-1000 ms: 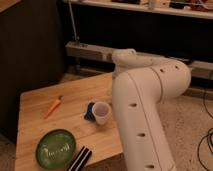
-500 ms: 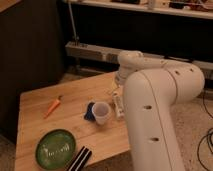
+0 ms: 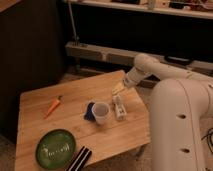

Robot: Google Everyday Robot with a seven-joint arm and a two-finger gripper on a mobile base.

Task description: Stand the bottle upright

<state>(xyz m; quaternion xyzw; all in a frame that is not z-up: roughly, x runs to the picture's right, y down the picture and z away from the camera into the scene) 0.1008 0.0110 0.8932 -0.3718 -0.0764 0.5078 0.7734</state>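
Wooden counter [image 3: 45,100] in a dim room, dark shelving along the far side. Right of centre on it, the bottle [image 3: 119,107] — small, whitish, lying on its side, long axis running near to far. Just left of the bottle, a white open-topped cup [image 3: 101,112], upright, with something blue [image 3: 89,111] tucked against its left side. Further left, an orange carrot [image 3: 53,105] lying flat, well apart from the cup. Near the near left corner, a green plate [image 3: 55,148]; just right of it at the near edge, a dark striped object [image 3: 80,159], too unclear to name. Gripper [image 3: 118,89] just past the far end of the bottle, on the white arm [image 3: 150,67] stretching in from the right — jaws apart, clamped on nothing. Touching the bottle or just clear of it: cannot tell.
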